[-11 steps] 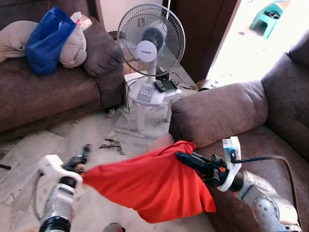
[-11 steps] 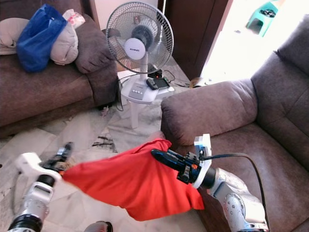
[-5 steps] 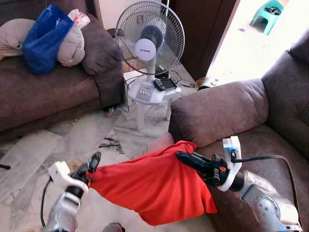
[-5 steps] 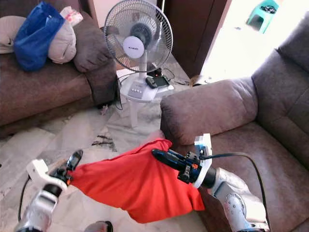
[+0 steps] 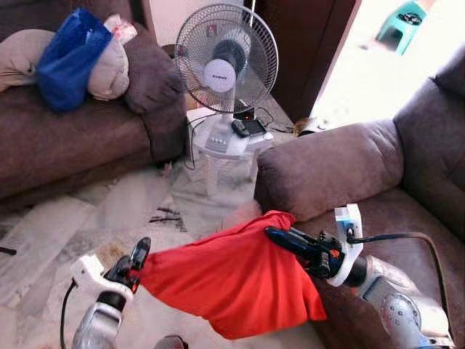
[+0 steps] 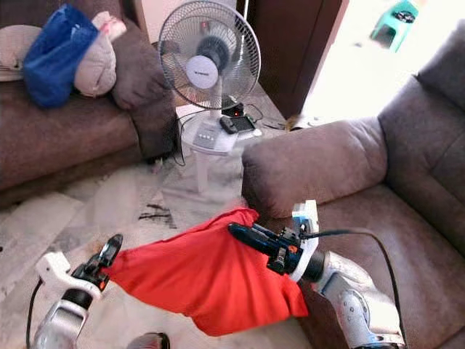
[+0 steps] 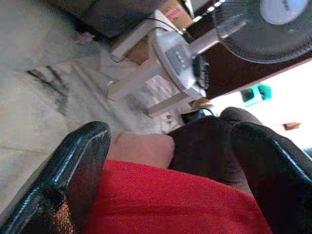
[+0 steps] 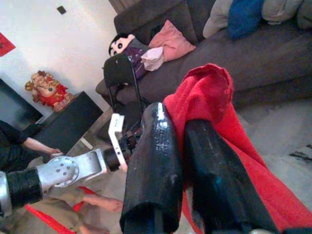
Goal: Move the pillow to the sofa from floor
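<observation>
Since a second ago the left hand [image 5: 138, 256] has shifted a little with the red pillow [image 5: 232, 280], clamped on its left corner. The right hand [image 5: 280, 238] pinches the top right corner, arm reaching over the sofa [image 5: 341, 163]. Pillow hangs above the floor [image 5: 123, 207]. The fan [image 5: 227, 59] label is unreadable.

You are facing a sofa seat [image 5: 407, 218] lying open to the right, its padded armrest [image 5: 327, 171] rising between it and the floor. The red pillow [image 5: 232, 280] is hanging just beside that armrest. Ahead, a fan [image 5: 227, 62] on a white stool [image 5: 225, 149] is narrowing the bare marble floor [image 5: 109, 211] beside the far couch [image 5: 73, 142].
</observation>
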Motion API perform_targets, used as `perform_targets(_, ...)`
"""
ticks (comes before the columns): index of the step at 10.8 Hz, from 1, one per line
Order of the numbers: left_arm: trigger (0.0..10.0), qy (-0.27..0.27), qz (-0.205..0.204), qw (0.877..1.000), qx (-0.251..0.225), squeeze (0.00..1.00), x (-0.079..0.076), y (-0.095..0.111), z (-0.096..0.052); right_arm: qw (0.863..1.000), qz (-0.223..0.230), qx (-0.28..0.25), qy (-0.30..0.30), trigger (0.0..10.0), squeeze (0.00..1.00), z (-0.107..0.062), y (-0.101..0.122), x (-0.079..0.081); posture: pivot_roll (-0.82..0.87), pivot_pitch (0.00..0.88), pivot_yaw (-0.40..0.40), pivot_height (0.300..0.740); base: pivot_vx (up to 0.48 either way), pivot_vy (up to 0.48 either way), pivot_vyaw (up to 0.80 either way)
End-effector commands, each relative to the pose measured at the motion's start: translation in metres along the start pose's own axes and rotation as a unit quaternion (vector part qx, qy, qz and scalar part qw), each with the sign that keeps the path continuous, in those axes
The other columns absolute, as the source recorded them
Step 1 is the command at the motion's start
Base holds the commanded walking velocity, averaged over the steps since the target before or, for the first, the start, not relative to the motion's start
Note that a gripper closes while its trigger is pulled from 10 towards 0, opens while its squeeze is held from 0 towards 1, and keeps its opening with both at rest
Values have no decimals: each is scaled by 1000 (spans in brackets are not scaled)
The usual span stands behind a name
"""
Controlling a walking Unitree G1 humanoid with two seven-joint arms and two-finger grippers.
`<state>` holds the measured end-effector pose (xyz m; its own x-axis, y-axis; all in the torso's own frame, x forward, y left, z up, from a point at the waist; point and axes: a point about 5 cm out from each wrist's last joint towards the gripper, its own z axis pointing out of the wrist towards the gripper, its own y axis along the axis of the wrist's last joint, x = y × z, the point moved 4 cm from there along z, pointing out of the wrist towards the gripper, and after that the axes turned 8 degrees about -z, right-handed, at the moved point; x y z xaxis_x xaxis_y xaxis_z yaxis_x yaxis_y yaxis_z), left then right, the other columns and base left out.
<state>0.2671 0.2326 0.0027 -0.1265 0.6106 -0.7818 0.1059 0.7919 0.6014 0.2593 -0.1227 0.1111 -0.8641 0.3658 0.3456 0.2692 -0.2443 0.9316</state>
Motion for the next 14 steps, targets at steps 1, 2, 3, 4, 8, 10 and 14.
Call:
perform_targets(1,10000,17,8,1000,-5,0,4,1,-5,998,-42,-39,20,10000,0,5,25,4,95,85,-82,740,0,0,0)
perform_targets(2,10000,40,19,999,-21,0,10,7,-12,998,-42,-38,19,10000,0,4,24,4,98,87,-83,740,0,0,0)
perform_targets(3,10000,68,30,996,-44,0,18,15,-16,998,-41,-38,18,10000,0,4,24,3,98,87,-82,740,0,0,0)
perform_targets(4,10000,90,24,994,-58,0,24,20,-21,998,-41,-38,18,10000,0,5,24,3,100,84,-83,740,0,0,0)
perform_targets(8,10000,99,5,994,-48,0,28,11,-21,998,-41,-37,18,10000,0,6,24,3,94,79,-83,740,0,0,0)
perform_targets(10,10000,105,-14,993,-58,0,33,17,-14,998,-43,-35,18,10000,0,5,25,3,84,75,-88,740,0,0,0)
perform_targets(14,10000,118,-7,990,-79,0,44,42,-6,998,-44,-33,20,10000,0,4,26,3,79,81,-98,740,0,0,0)
